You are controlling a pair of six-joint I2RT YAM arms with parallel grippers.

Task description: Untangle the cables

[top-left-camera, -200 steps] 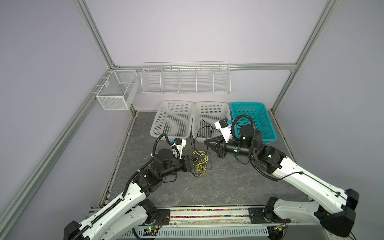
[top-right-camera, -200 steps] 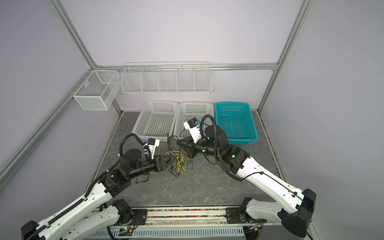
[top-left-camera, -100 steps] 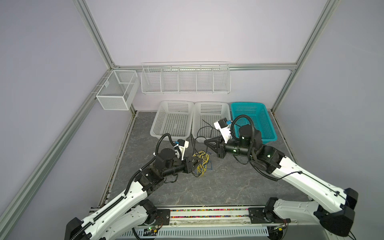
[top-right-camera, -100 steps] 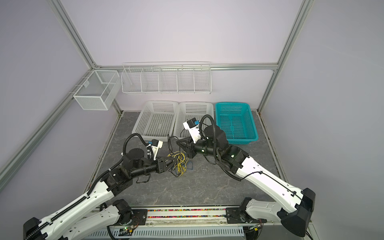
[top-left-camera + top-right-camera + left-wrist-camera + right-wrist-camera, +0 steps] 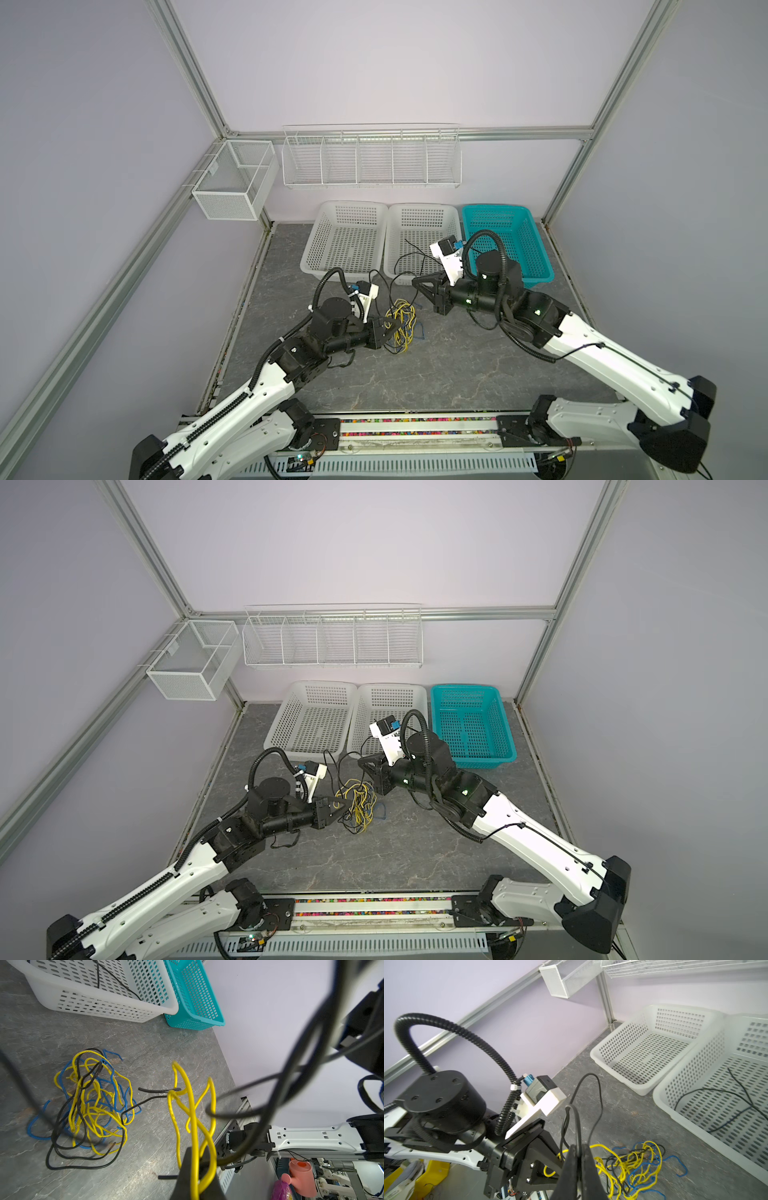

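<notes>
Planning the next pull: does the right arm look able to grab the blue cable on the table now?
Probably not yet: the right hand is shut on a black cable. If it let go, the blue cable shows an uncovered outer loop nearby.

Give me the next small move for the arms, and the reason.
Probably ease the left gripper up and away from the right gripper. It is shut on a yellow cable loop, the right is shut on a black cable, and a black strand hooks that loop, apart from the main tangle.
</notes>
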